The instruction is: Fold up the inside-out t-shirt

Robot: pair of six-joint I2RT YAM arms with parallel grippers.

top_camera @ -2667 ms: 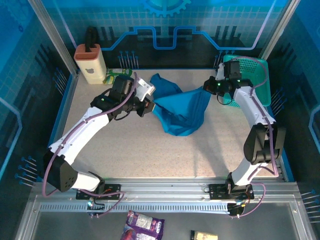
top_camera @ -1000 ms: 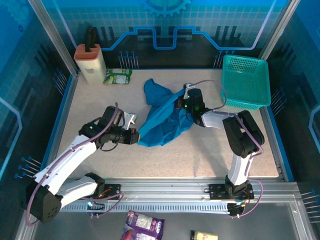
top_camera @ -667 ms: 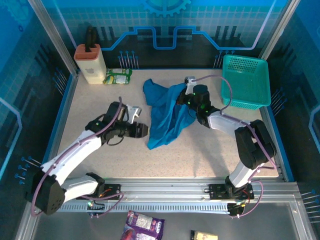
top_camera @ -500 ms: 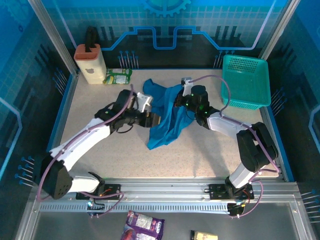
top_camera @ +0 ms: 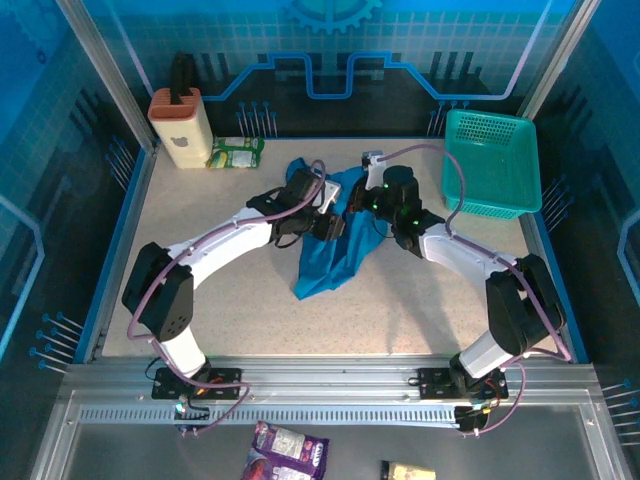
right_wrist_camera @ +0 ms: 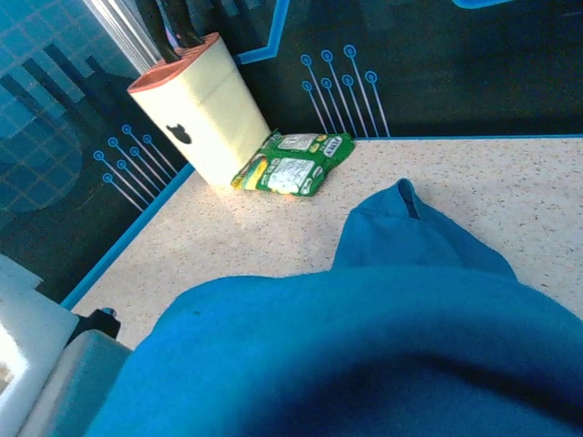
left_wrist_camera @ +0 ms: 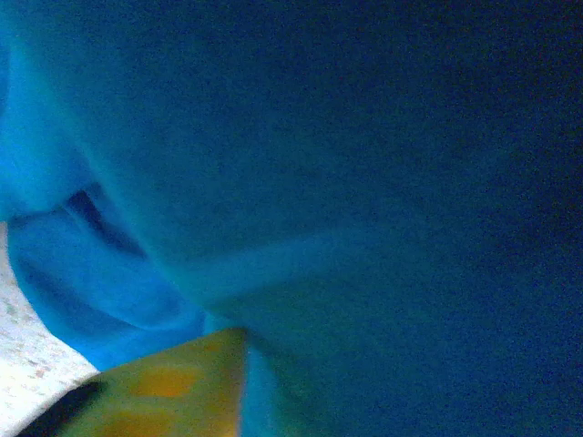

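The inside-out t-shirt (top_camera: 322,268) is a plain blue cloth, bunched in a long heap at mid-table. Its upper part hangs from my right gripper (top_camera: 362,208), which is shut on it. In the right wrist view the t-shirt (right_wrist_camera: 364,346) drapes over the fingers and hides them. My left gripper (top_camera: 335,226) presses into the cloth from the left, just beside the right gripper. The left wrist view is close against the t-shirt (left_wrist_camera: 364,164), with one yellowish finger (left_wrist_camera: 164,391) showing at the bottom; the gap between the jaws is hidden.
A teal mesh basket (top_camera: 490,165) stands at the back right. A cream knife block (top_camera: 180,125) (right_wrist_camera: 196,114) and a green packet (top_camera: 236,153) (right_wrist_camera: 293,164) sit at the back left. Bare tabletop lies in front of the shirt and to its left.
The left gripper let go of the shirt's lower end, opened, and swung right and back into the cloth beside the right gripper. The right gripper kept its hold and moved well to the left.
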